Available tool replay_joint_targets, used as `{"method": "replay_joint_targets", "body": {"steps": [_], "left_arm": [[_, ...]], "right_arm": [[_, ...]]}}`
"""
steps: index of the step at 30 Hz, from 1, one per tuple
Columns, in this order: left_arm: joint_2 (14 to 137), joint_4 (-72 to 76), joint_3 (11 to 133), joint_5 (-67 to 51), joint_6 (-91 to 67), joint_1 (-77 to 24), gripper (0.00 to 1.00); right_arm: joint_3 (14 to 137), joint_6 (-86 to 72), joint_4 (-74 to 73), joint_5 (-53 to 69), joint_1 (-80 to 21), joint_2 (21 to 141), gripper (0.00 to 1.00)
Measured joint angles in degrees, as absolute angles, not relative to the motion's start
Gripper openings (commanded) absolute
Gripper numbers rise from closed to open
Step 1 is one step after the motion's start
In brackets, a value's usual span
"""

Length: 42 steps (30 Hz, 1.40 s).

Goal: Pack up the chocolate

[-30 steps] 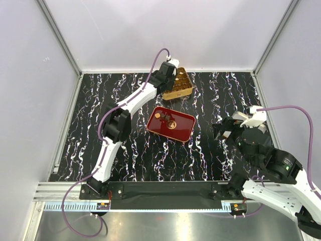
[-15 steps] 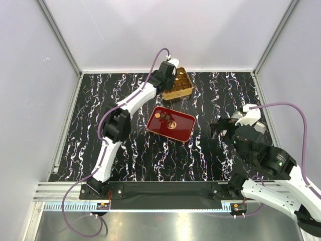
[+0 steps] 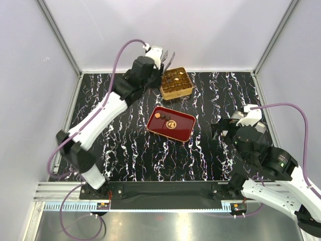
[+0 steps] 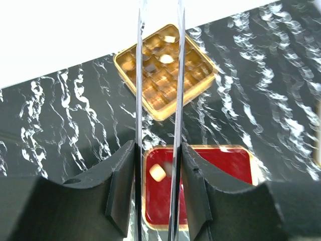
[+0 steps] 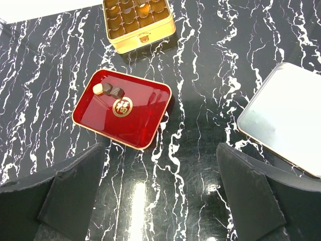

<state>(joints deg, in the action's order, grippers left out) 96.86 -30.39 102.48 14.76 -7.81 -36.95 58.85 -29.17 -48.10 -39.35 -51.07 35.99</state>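
The gold tin stands at the back of the table with chocolate pieces in several of its cells. The red tray lies in the middle and holds three pieces: one cream and two dark. My left gripper is raised above the tin's far left side. Its long thin blades stand apart with nothing between them. My right gripper hovers right of the tray, wide open and empty, its fingers low in the right wrist view.
A silver lid lies flat on the table right of the tray. White walls close the table at the back and on both sides. The tin sits just beyond the tray.
My left arm has lifted up and swung back to the left, raising its gripper off the tin. The right arm has shifted slightly.
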Motion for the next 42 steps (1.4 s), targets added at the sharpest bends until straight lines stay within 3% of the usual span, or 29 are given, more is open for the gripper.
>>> {"method": "replay_joint_targets", "body": {"steps": [4, 10, 17, 42], "left_arm": [[89.17, -33.78, 96.03, 17.61, -10.11, -42.52, 0.40], [88.23, -41.04, 87.42, 20.29, -14.04, -51.90, 0.41], [87.42, -44.01, 76.71, 20.21, -20.38, -52.53, 0.41], [92.82, -43.16, 75.33, 19.90, -24.53, -52.62, 0.43]], "right_arm": [[59.40, -29.50, -49.60, -38.28, -51.07, 35.46, 1.00], [60.49, -31.31, -51.27, -37.04, -51.07, 33.15, 1.00], [60.51, -33.61, -53.43, -36.42, -51.07, 32.27, 1.00], [60.93, -34.30, -54.37, -36.40, -51.07, 32.49, 1.00]]}}
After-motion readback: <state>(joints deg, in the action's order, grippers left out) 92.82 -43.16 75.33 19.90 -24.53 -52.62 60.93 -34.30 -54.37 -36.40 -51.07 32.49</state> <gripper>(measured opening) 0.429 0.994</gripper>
